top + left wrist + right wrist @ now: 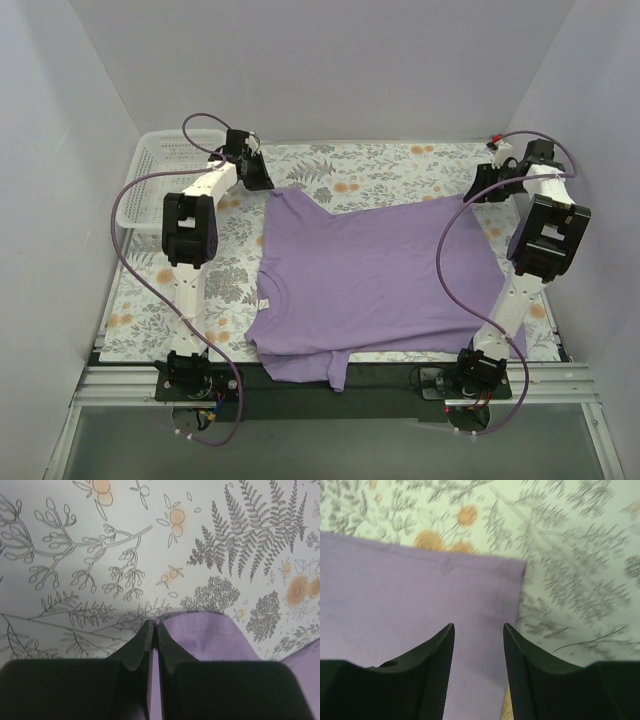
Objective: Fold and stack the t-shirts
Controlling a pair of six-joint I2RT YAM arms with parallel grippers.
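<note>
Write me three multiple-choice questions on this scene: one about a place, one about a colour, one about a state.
1. Where does the basket sit?
A. far left corner of the table
B. near right corner
C. dead centre

2. What colour is the t-shirt?
A. white
B. purple
C. green

3. How is the right gripper?
A. clamped shut
B. out of view
C. open over the t-shirt's corner

Answers: 1 A, it stands at the far left edge in the top view; 2 B, the fabric is plain purple; 3 C, its fingers stand apart above the corner.
</note>
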